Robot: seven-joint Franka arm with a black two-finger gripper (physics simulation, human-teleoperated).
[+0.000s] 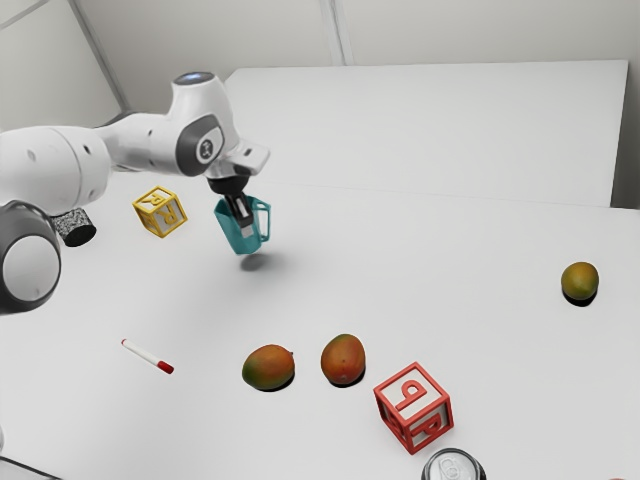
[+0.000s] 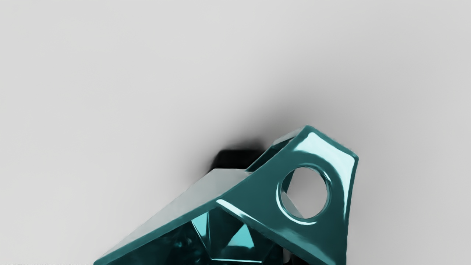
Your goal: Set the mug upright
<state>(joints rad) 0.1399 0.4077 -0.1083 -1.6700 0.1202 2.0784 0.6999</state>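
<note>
The gripper [image 1: 243,218] points down at the teal mug [image 1: 233,232] and is shut on the mug's wall. With its opening upward and its base a little tilted, the mug hangs just above its shadow on the white table [image 1: 330,270]. Its handle [image 1: 265,220] faces the exterior view's right. From the wrist camera, the teal mug [image 2: 235,206] shows its rim, part of its dark inside and the handle with a round hole. The gripper's fingertips are mostly hidden by the mug there.
A yellow letter block [image 1: 160,212] stands near the mug, with a dark speckled cylinder [image 1: 75,228] beyond it. Farther off are a red-and-white marker [image 1: 147,356], two reddish mangoes [image 1: 343,360], a red letter block [image 1: 413,408], a can [image 1: 453,467] and a greenish mango [image 1: 580,281].
</note>
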